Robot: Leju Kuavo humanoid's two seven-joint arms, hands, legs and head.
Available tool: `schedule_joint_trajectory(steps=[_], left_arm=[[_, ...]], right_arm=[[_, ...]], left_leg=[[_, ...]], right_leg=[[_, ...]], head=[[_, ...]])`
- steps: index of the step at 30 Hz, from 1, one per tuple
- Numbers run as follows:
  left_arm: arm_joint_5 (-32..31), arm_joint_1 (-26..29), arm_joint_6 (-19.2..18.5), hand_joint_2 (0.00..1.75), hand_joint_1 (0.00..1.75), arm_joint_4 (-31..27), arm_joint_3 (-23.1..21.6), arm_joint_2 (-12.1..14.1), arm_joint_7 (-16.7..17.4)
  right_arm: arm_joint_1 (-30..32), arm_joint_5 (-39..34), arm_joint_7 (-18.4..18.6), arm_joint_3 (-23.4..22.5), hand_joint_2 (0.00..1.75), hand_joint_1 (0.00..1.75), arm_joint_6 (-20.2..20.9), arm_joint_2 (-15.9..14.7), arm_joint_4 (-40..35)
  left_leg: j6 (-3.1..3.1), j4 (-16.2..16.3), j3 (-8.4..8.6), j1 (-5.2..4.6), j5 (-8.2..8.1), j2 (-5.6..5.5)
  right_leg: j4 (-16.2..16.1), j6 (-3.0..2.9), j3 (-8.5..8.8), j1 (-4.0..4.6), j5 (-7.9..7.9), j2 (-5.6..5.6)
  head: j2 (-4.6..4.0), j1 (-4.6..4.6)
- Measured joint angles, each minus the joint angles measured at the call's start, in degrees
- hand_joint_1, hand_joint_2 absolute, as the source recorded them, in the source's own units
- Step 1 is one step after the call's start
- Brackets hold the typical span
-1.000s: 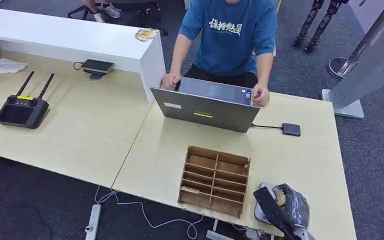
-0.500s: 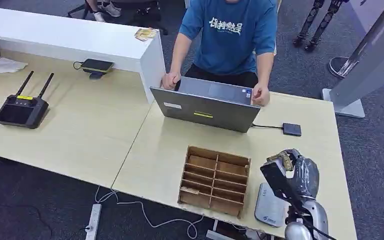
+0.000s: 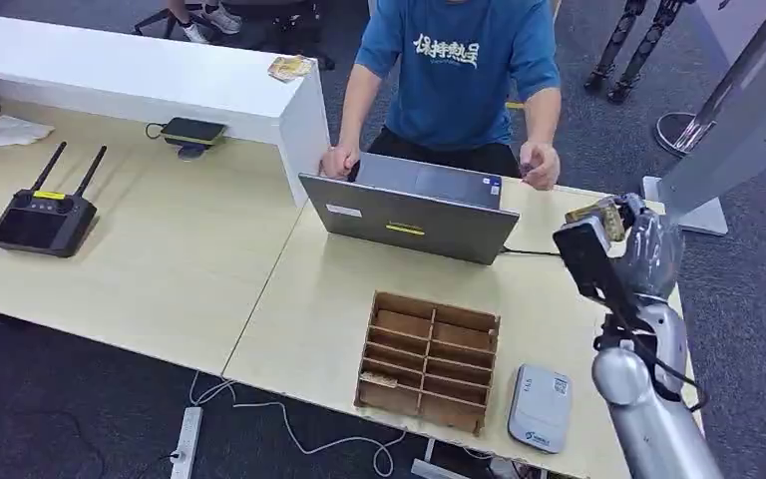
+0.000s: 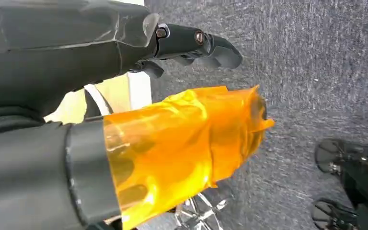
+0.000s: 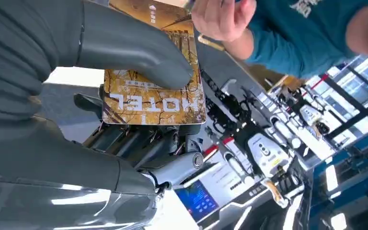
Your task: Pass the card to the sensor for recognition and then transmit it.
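Note:
My right hand (image 3: 626,242) is raised above the table's right end and holds a brown hotel card (image 3: 598,213) between thumb and fingers. In the right wrist view the card (image 5: 155,72) shows the word HOTEL, pressed under the grey thumb (image 5: 139,45). A person in a blue shirt (image 3: 469,70) sits behind the laptop, with one hand (image 3: 539,165) lifted toward the card; that hand (image 5: 220,19) is just beyond the card's far edge. The grey card sensor (image 3: 540,407) lies flat near the table's front edge. My left hand (image 4: 191,45) hangs over the carpet, fingers apart, holding nothing.
A wooden slotted card box (image 3: 429,359) stands left of the sensor. An open laptop (image 3: 409,215) sits at the table's far side, its cable running right. A black controller with antennas (image 3: 43,215) rests on the left table. A white counter (image 3: 140,75) runs behind.
My right hand rose from the sensor near the front edge and carried the card up and away toward the person. The person's hand left the laptop and lifted toward the card.

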Motion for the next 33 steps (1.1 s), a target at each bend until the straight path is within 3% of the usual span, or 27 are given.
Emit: schedule_joint_trajectory(steps=[12,17,33], left_arm=[[-5.97,-0.66,4.52,0.00,0.00,4.79,0.00,3.80,-1.92],[-7.82,-1.15,6.14,0.00,0.00,8.17,0.00,5.55,-2.56],[-9.88,-1.68,8.19,0.00,0.00,14.01,0.00,8.61,-2.93]], right_arm=[[-18.31,7.34,2.23,0.26,1.75,1.75,-0.22,0.37,14.71],[-23.08,10.60,2.86,0.31,1.75,1.75,-0.74,1.22,18.26],[-28.32,15.89,3.80,1.81,1.75,1.75,-2.75,4.33,24.73]], left_leg=[[-0.02,0.00,-0.04,0.01,0.02,-0.05],[-0.02,0.00,-0.04,0.01,0.02,-0.04],[-0.01,0.00,-0.05,0.01,0.03,-0.05]], right_leg=[[0.03,-0.03,-0.03,0.01,0.02,-0.04],[0.04,-0.03,-0.04,0.01,0.02,-0.02],[0.04,-0.03,-0.04,0.01,0.02,-0.04]], head=[[0.00,0.00],[0.00,0.00],[0.00,0.00]])
